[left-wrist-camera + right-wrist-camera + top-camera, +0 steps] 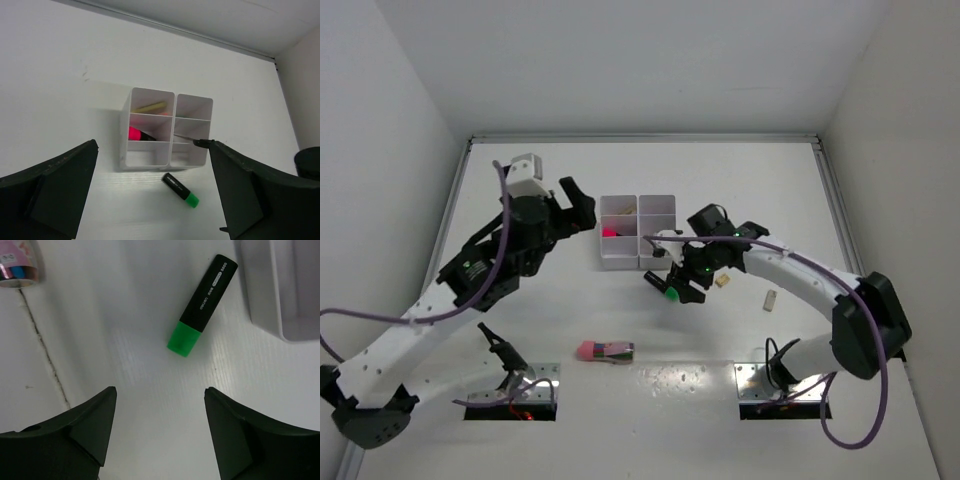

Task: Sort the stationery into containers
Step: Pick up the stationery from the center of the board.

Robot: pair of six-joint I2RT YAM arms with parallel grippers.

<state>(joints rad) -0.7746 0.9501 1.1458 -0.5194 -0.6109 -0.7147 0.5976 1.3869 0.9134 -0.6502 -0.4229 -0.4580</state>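
Note:
The white compartment tray (638, 232) stands mid-table. It holds a pink-ended highlighter (137, 134) in its left middle cell and a yellow pen (149, 107) in the far left cell. Part of my right wrist and its cable shows over the right middle cell. A black highlighter with a green cap (202, 305) lies flat on the table just in front of the tray (165, 150). My right gripper (160, 390) hovers open just short of it, holding nothing. My left gripper (153, 145) stands wide open and empty, left of the tray, facing it.
A pink packet (605, 351) lies near the front, seen at the top left in the right wrist view (20, 262). Two beige bits (723, 281) (770, 299) lie right of the right gripper. A dark pronged shape by the left arm's base is part of the arm itself.

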